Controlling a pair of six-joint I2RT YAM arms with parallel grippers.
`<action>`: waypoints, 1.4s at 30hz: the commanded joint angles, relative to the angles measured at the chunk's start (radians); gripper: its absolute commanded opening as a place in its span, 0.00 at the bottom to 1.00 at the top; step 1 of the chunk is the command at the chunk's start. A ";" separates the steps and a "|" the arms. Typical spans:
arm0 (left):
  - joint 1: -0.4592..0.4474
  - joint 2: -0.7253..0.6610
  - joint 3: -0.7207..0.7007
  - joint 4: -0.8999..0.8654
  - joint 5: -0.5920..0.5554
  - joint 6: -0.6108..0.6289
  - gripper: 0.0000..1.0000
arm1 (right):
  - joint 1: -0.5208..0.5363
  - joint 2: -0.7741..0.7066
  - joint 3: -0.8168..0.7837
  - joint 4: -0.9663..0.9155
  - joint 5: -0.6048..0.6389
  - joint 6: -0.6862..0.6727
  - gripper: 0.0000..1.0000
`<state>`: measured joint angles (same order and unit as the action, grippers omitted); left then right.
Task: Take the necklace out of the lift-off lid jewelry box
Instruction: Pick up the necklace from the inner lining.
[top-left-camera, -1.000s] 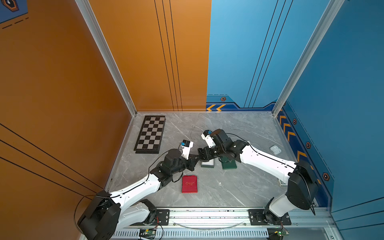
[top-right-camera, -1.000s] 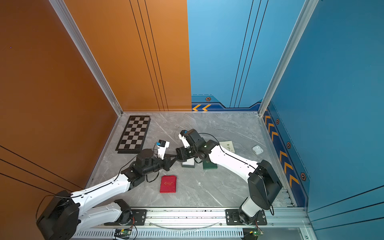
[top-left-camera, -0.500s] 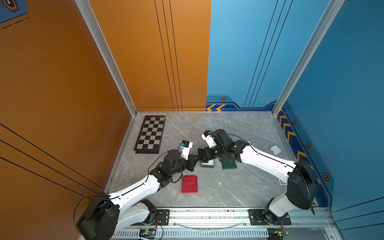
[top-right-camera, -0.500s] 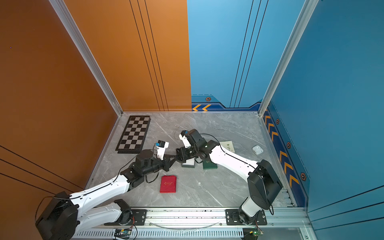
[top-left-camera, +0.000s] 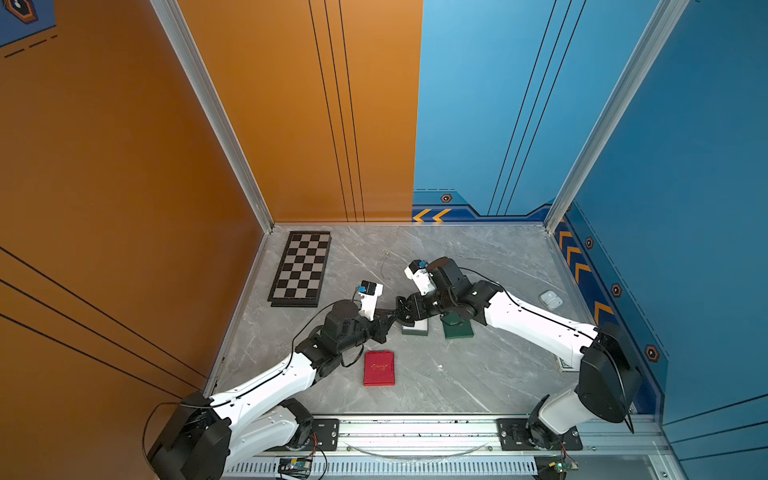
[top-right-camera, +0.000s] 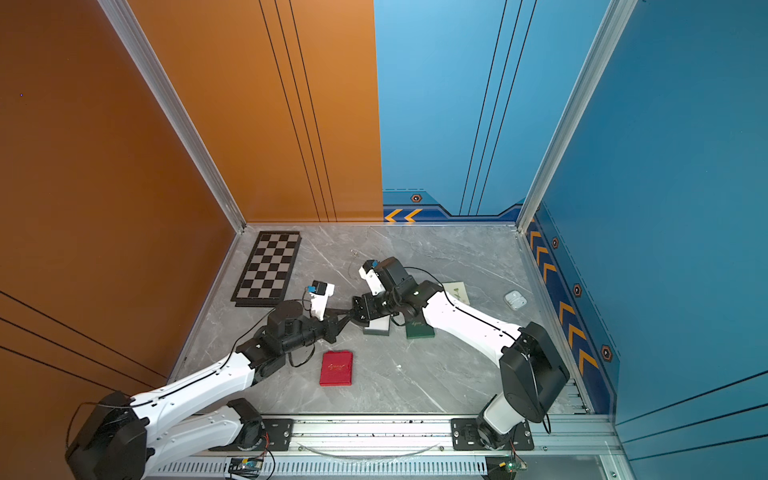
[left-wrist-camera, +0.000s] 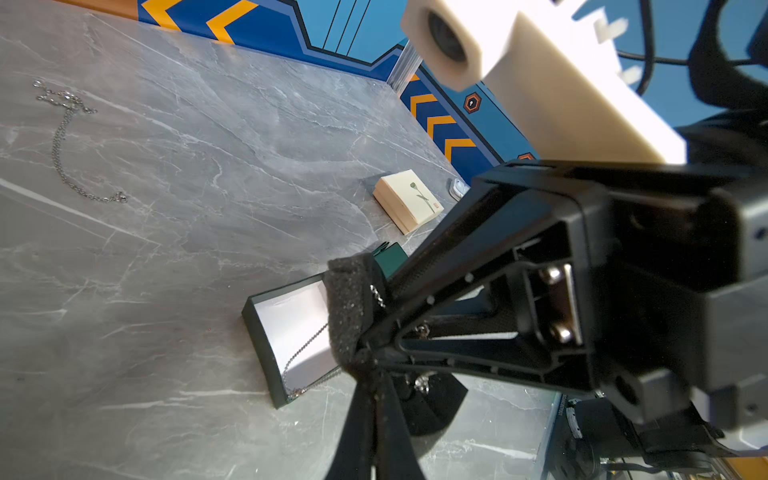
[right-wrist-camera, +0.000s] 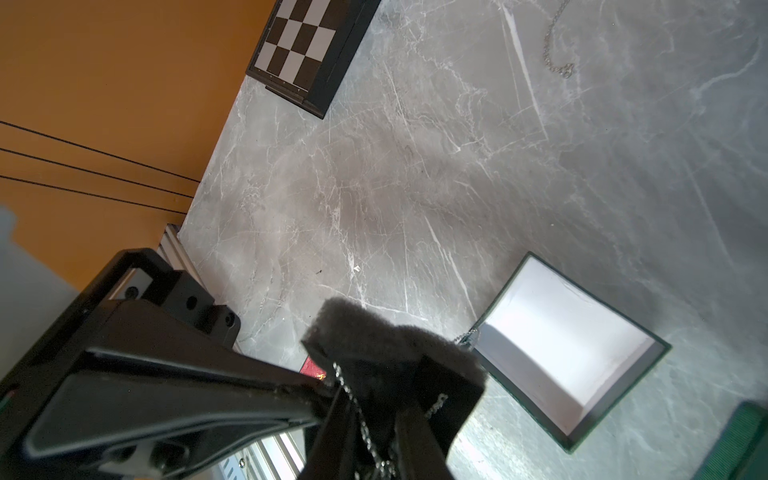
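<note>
Chequered board: one folded black-and-white chessboard (top-left-camera: 301, 268) lies flat, far left on the grey marble-patterned surface (top-left-camera: 478, 365).
Loose chain: one thin silver chain (left-wrist-camera: 54, 156) lies alone on the far middle, well apart from the boxes.
Red box: one flat red box (top-left-camera: 379, 368), lid on, sits near and just left of centre.
Left end effector (left-wrist-camera: 372, 386): fingers pressed together at the lower edge of the pad, where the necklace comes off. I cannot tell whether it nips the chain itself.
Foam pad: one black foam pad (left-wrist-camera: 349, 299) is held clear above the open box, between the two end effectors.
Necklace: one silver chain necklace (left-wrist-camera: 305, 352) clings to the pad. Its loop hangs down across the white lining and over one wall of the box. So there are two chains in all.
Jewelry box: one open dark green square box with a white lining (left-wrist-camera: 258, 353) rests at the centre, behind and slightly right of the red box.
Right end effector (right-wrist-camera: 378, 382): clamped on the foam pad, with chain showing between its fingers.
Lid: one dark green square lid (top-left-camera: 457, 329) lies flat just right of the open box.
Cream box: one closed cream square box (left-wrist-camera: 409, 201) sits farther back, right of centre.
Case: one small white rounded case (top-left-camera: 550, 298) lies far right, near the blue wall.
</note>
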<state>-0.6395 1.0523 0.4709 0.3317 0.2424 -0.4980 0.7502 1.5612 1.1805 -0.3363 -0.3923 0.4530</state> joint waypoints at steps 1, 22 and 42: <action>0.016 -0.017 -0.008 -0.010 -0.048 0.020 0.00 | -0.010 -0.023 -0.019 -0.049 -0.019 -0.008 0.17; 0.014 -0.007 -0.007 -0.042 -0.065 0.039 0.00 | -0.030 -0.026 -0.017 -0.054 -0.101 -0.008 0.21; 0.014 -0.014 0.003 -0.087 -0.088 0.059 0.00 | -0.042 -0.007 0.005 -0.063 -0.159 -0.027 0.16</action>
<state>-0.6350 1.0512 0.4713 0.2760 0.1791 -0.4603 0.7109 1.5597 1.1786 -0.3679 -0.5205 0.4446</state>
